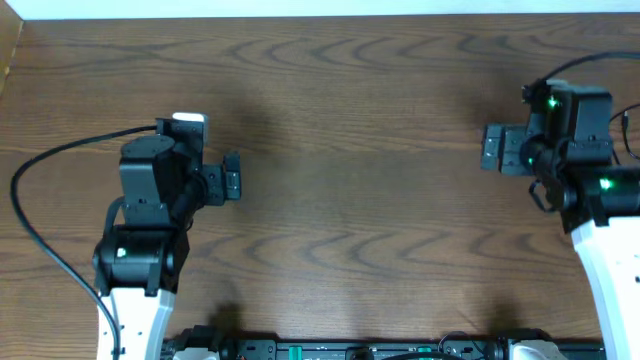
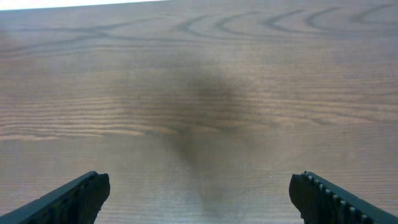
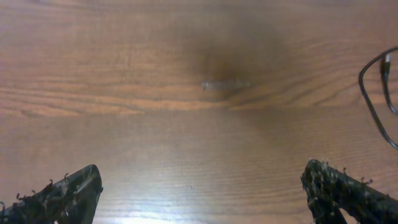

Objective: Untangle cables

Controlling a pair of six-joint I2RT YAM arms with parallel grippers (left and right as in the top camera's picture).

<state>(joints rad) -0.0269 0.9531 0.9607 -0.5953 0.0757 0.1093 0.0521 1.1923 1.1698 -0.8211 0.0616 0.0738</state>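
Right of the wide-open right pincer (image 3: 202,175) lies a thin black cable (image 3: 360,79): probably light and limp; best gripped near its plug. Left pincer (image 2: 200,182) gapes empty too.

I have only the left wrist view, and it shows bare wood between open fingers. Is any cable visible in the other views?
Observer: Yes. The right wrist view shows a thin black cord with a small plug end, looped at its right edge.
Operator: And the white one?
Observer: I find no white cord in any view.
Operator: Is the other arm ready?
Observer: The right gripper is open and empty.
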